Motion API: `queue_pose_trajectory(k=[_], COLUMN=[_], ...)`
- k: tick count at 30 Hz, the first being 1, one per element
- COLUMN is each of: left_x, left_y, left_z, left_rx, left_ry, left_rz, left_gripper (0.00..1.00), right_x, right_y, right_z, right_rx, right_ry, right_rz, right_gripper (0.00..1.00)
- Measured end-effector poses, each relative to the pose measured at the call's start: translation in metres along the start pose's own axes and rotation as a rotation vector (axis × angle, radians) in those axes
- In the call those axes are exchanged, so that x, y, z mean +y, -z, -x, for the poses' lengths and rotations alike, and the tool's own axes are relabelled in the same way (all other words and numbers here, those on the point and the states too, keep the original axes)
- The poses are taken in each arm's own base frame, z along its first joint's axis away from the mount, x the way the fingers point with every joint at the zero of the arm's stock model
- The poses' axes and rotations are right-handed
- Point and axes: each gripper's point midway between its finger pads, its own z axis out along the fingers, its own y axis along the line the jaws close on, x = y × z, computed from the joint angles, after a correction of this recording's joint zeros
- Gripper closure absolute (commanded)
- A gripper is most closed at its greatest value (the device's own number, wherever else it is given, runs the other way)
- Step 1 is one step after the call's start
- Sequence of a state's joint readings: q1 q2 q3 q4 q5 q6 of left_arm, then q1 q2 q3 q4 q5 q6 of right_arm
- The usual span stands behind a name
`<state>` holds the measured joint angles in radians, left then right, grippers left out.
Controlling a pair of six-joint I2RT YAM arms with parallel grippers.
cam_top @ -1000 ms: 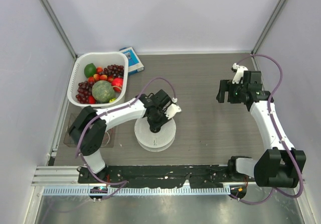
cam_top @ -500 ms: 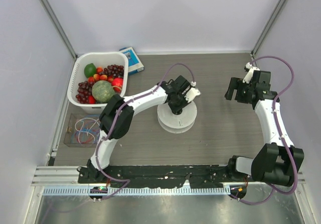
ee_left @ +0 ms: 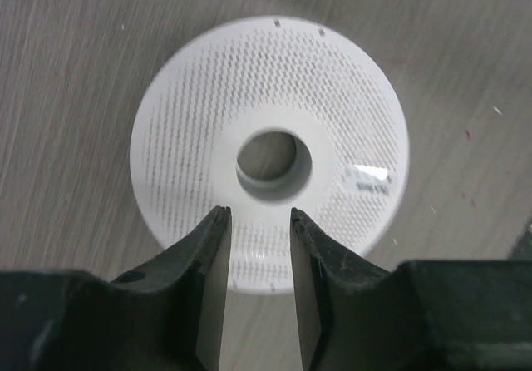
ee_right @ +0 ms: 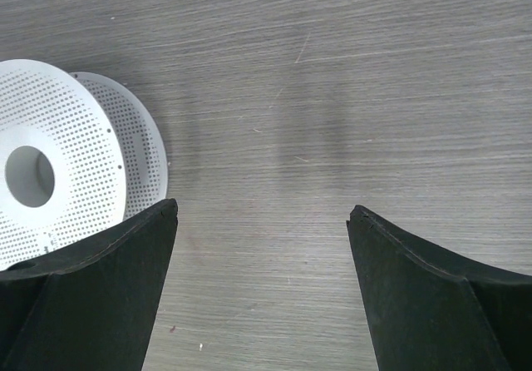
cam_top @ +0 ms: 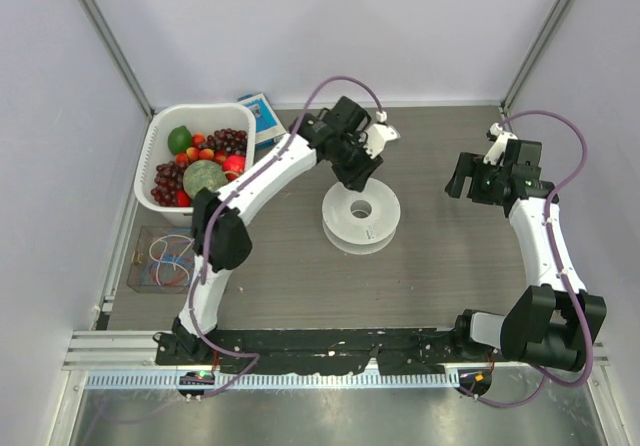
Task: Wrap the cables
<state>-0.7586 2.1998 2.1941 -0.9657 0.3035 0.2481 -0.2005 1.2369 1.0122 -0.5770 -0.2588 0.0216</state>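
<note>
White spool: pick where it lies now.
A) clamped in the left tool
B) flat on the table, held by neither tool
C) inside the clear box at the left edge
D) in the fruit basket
B: the white spool lies flat on the table. The left tool hangs over it with nothing between its fingers, and the right tool is wide open off to one side.

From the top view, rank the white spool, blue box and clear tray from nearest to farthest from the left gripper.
1. White spool, mid-table, right by the left gripper.
2. Blue box, back left.
3. Clear tray, near left edge.
</note>
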Motion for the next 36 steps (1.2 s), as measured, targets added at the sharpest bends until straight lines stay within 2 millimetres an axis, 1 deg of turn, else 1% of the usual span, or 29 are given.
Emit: queue_pose_trajectory(k=[1,2,4,6,8,11,13,16,17,18,19,20,22,23,26,29,31,33,36], left_x=[-0.001,-0.003,-0.008,-0.008,0.001,0.029,0.049,0.070,0.075,0.082,0.086,0.086,0.081,0.077,0.067,0.063,0.058,0.046,0.023], left_y=[0.019,0.034,0.073,0.118,0.165,0.238,0.279,0.329,0.340,0.352,0.360,0.365,0.364,0.361,0.348,0.335,0.322,0.305,0.279], left_z=[0.000,-0.001,-0.007,-0.020,-0.041,-0.090,-0.133,-0.197,-0.212,-0.235,-0.256,-0.280,-0.316,-0.330,-0.364,-0.387,-0.398,-0.405,-0.410], left_rx=[-0.008,-0.013,-0.030,-0.051,-0.082,-0.120,-0.130,-0.125,-0.120,-0.110,-0.093,-0.067,-0.020,0.002,0.040,0.055,0.058,0.054,0.036], left_ry=[0.007,0.012,0.029,0.055,0.111,0.203,0.254,0.323,0.340,0.369,0.397,0.426,0.472,0.491,0.560,0.645,0.702,0.758,0.832], left_rz=[-0.003,-0.004,-0.009,-0.002,0.027,0.145,0.256,0.399,0.437,0.488,0.524,0.552,0.559,0.546,0.497,0.443,0.400,0.347,0.270], left_gripper=[0.58,0.56,0.49,0.42,0.36,0.29,0.27,0.28,0.28,0.28,0.28,0.28,0.28,0.29,0.30,0.33,0.35,0.36,0.36], right_x=[0.001,0.004,0.008,0.013,0.018,0.023,0.026,0.032,0.033,0.035,0.037,0.039,0.043,0.045,0.057,0.073,0.082,0.089,0.096], right_y=[0.000,0.001,0.003,0.005,0.007,0.009,0.010,0.012,0.012,0.011,0.010,0.009,0.006,0.003,-0.004,-0.012,-0.018,-0.022,-0.026], right_z=[0.001,0.003,0.006,0.007,0.008,0.009,0.008,0.010,0.010,0.010,0.009,0.008,0.004,0.003,-0.005,-0.016,-0.023,-0.028,-0.029], right_rx=[-0.002,-0.005,-0.014,-0.020,-0.027,-0.029,-0.024,-0.023,-0.022,-0.019,-0.013,-0.007,0.008,0.017,0.047,0.089,0.120,0.145,0.156], right_ry=[0.001,0.002,0.005,0.008,0.010,0.012,0.011,0.013,0.013,0.015,0.017,0.019,0.028,0.035,0.084,0.143,0.172,0.191,0.215], right_rz=[0.008,0.019,0.041,0.068,0.091,0.121,0.138,0.165,0.173,0.180,0.188,0.193,0.202,0.207,0.219,0.242,0.258,0.269,0.270], right_gripper=[0.12,0.11,0.12,0.12,0.12,0.12,0.12,0.12,0.12,0.12,0.11,0.12,0.12,0.12,0.11,0.12,0.12,0.11,0.12])
